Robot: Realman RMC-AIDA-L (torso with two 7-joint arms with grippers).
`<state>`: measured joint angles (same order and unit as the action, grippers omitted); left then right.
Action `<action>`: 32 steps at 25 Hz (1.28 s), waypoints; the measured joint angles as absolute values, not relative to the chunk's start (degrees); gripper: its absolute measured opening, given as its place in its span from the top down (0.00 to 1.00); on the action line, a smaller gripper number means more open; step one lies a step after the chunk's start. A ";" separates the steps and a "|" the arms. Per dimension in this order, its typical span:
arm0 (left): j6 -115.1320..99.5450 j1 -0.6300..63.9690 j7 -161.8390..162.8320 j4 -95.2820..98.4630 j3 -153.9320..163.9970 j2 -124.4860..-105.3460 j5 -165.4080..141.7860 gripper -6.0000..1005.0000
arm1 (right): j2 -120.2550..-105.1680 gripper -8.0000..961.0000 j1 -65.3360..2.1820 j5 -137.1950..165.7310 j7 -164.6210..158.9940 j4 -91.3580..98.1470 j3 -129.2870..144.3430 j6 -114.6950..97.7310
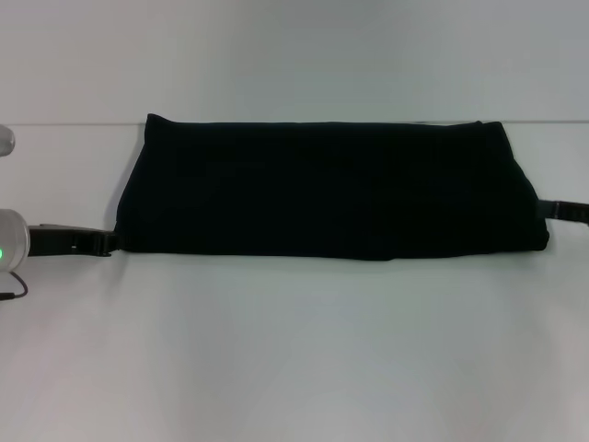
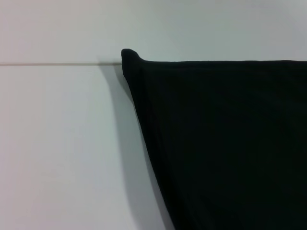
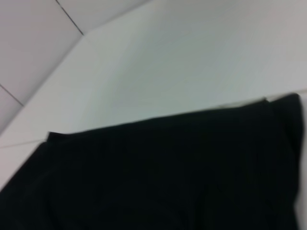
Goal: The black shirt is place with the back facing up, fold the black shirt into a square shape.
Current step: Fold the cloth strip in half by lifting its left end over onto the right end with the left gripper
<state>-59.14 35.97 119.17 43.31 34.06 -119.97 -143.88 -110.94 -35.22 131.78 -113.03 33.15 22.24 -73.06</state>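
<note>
The shirt (image 1: 331, 189) lies as a wide folded band across the far surface (image 1: 294, 350). The left gripper (image 1: 109, 242) touches its 8 o'clock corner, the right gripper (image 1: 552, 210) its 3 o'clock edge; finger state: cannot tell

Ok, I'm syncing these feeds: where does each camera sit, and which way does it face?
Head: high, looking forward and down at the plain matte black fabric shirt on the white table; left gripper and right gripper show at its ends.
Left wrist: low, facing the shirt's far corner; no robot parts.
Right wrist: low, tilted across the shirt; no robot parts.
Shared: the shirt.
</note>
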 joint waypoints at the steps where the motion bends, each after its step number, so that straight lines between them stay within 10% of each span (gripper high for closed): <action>1: -59.14 35.98 119.18 43.32 34.06 -119.97 -143.88 0.78 | -110.83 0.40 -35.18 132.36 -113.52 33.16 22.25 -72.75; 6: -59.15 36.04 119.15 43.39 34.03 -119.97 -143.66 0.97 | -110.74 0.41 -35.13 135.29 -115.58 32.73 22.54 -69.78; 32: -59.15 36.57 119.09 43.50 34.01 -119.85 -143.52 0.99 | -112.58 0.44 -37.87 136.05 -115.75 26.31 26.55 -57.89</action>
<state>-59.15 36.57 119.09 43.50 34.01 -119.85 -143.52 -112.58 -37.87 136.05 -115.75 26.31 26.55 -57.89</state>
